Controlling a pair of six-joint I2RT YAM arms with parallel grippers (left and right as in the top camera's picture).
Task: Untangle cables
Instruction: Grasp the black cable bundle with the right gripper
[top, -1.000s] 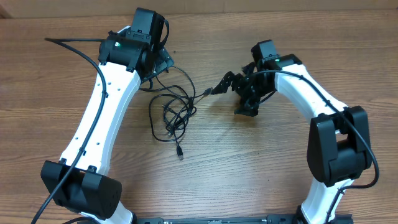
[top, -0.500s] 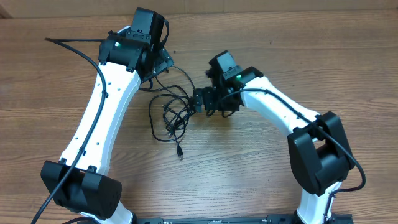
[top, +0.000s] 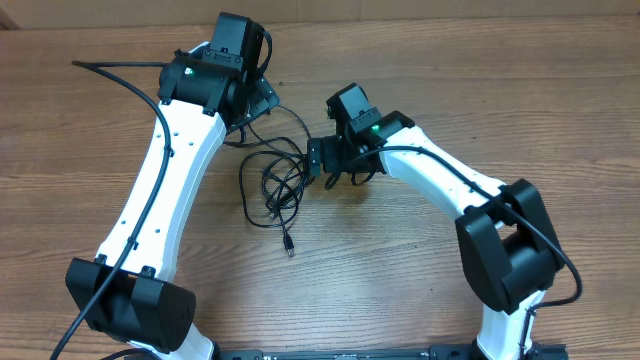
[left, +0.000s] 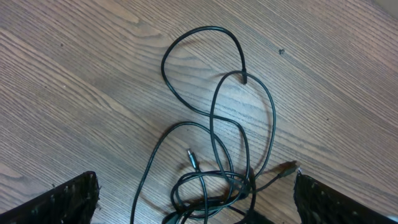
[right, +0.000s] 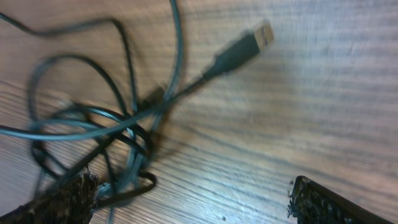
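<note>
Overhead, the cables (top: 275, 185) were seen heaped in one loose tangle on the table (top: 450, 60), with a gripper at either side. The right gripper (top: 318, 160) was held just beside the tangle's right edge, jaws spread wide and nothing gripped, so the tangle lay toward the robot's left of it. In the right wrist view a metal-tipped plug (right: 245, 46) was shown ahead of the fingers (right: 62, 199), roughly midway across the gap between them. Its long axis was set on a slant, tip up to the right, and its cord was led down-left into the knot. The left gripper (top: 262, 100) was poised over the far loops, likewise wide open and empty. The right gripper was judged the nearer to that plug, and a grasp would be expected to need the jaws turned across the slanted axis. No brand, label or writing could be read; only a green light (top: 372, 127) was noted on the right arm
</note>
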